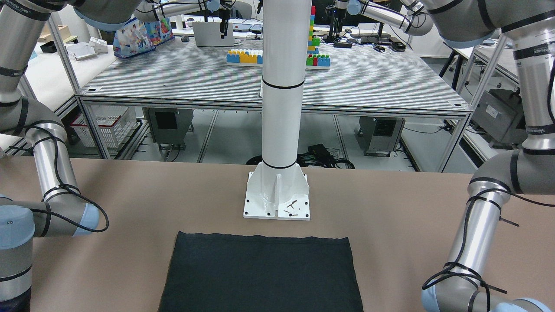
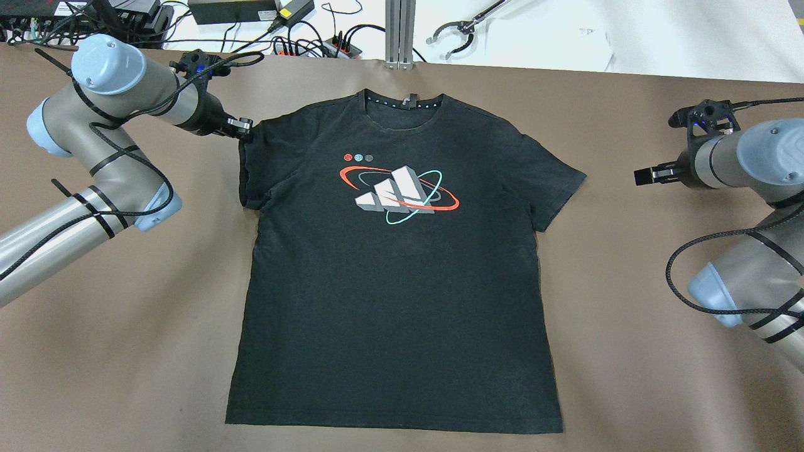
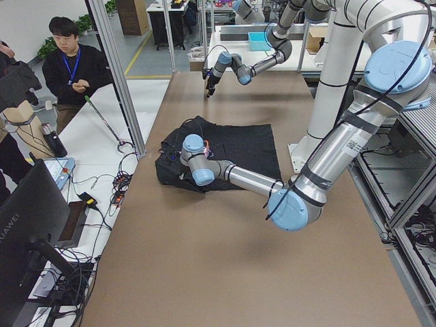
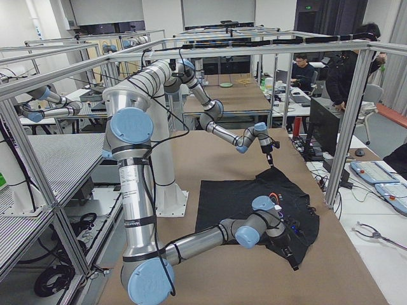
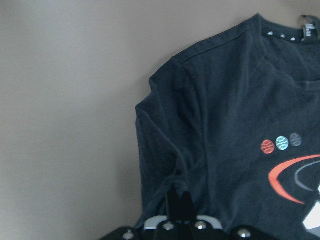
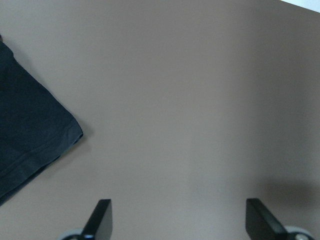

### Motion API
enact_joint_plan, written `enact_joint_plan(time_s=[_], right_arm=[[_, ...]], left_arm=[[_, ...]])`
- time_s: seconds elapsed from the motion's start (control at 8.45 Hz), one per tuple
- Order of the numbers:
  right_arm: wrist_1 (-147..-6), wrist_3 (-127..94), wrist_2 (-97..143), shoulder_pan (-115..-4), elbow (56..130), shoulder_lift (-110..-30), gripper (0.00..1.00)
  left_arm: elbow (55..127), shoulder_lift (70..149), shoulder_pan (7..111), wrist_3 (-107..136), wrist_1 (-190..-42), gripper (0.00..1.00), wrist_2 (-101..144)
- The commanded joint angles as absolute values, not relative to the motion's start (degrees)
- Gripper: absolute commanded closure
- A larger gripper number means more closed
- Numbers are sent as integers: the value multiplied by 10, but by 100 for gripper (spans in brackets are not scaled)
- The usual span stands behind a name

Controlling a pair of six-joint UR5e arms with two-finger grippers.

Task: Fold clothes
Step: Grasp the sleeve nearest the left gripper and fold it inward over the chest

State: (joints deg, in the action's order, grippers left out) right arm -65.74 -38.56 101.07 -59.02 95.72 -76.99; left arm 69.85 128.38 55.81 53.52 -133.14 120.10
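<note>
Two claws, one black T-shirt (image 2: 396,282) lying flat on the brown table (image 2: 628,376).
Your left claw (image 2: 244,129) is clenched on fabric at the near sleeve (image 2: 251,182), which is bunched against the body; outward from it the shirt lies with its collar (image 2: 405,103) pointing away from the robot and its hem (image 2: 396,427) toward it, long axis running collar to hem. Your right claw (image 6: 178,202) is released, fingers (image 6: 101,212) spread wide above the table, well apart from the far sleeve (image 2: 559,182).
</note>
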Motion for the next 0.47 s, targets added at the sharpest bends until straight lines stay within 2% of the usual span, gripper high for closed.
enact_joint_plan(time_s=[0.0, 0.35], right_arm=[[-657, -393, 1012, -589, 960, -771, 6], [-657, -401, 1012, -582, 959, -771, 6]], left_arm=[[723, 1331, 525, 607, -1286, 100, 1168], [716, 1397, 453, 659, -1221, 100, 1087]])
